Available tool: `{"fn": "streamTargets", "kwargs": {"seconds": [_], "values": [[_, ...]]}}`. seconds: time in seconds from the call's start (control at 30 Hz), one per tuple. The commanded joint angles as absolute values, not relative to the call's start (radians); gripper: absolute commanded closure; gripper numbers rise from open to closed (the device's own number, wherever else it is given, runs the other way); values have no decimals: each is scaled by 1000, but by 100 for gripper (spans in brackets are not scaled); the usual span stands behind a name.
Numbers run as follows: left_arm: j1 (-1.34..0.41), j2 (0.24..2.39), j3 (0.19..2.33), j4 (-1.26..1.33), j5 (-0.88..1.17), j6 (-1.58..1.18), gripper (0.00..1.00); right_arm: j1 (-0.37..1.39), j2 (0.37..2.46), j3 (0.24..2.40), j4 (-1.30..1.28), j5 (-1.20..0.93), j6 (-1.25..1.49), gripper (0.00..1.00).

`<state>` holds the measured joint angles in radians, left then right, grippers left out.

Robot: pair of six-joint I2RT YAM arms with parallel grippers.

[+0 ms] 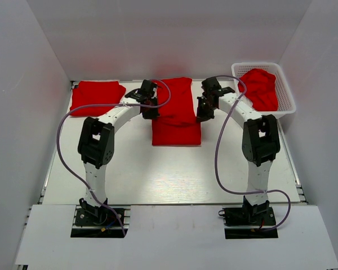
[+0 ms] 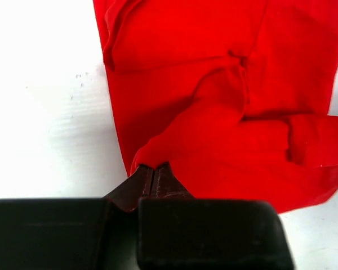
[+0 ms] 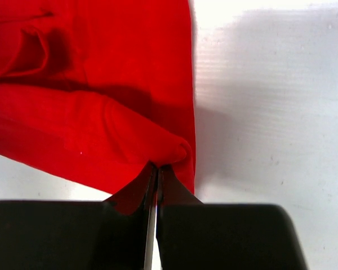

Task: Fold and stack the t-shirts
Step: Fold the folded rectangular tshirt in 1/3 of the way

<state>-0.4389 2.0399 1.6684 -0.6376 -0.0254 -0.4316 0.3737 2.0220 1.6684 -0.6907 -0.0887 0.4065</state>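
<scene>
A white desk [image 1: 169, 174] is seen from above, with two robot arms bolted at its near edge and reaching toward its far edge. Between them, at the middle of the far edge, lies the middle t-shirt [image 1: 177, 115]. It is bright red and partly folded, a narrower upper layer resting over a wider lower part.

The left gripper [image 1: 150, 108] is at this shirt's left edge. In the left wrist view its fingers are closed together, with a pinch of red fabric bunched at their tips. The right gripper [image 1: 204, 111] is at the shirt's right edge. In the right wrist view its fingers are pressed almost together, clamping a fold of the cloth.

A folded t-shirt [image 1: 97, 95], also red, lies flat at the far left corner of the desk, beside the left arm. At the far right corner stands a white mesh basket [image 1: 287, 97] with a crumpled t-shirt [image 1: 260, 87] of the same red inside it.
</scene>
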Motion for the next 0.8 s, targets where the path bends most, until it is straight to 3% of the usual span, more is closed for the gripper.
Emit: {"fn": "streamTargets", "kwargs": {"seconds": [0.0, 0.67, 0.77], "values": [[-428, 2049, 1701, -582, -6, -384, 100, 361, 2039, 1726, -647, -118, 374, 100], [-391, 2068, 1646, -503, -6, -374, 100, 330, 2102, 1718, -529, -176, 324, 100], [-391, 2068, 1646, -503, 15, -374, 38, 327, 2111, 1729, -520, -192, 302, 93]]}}
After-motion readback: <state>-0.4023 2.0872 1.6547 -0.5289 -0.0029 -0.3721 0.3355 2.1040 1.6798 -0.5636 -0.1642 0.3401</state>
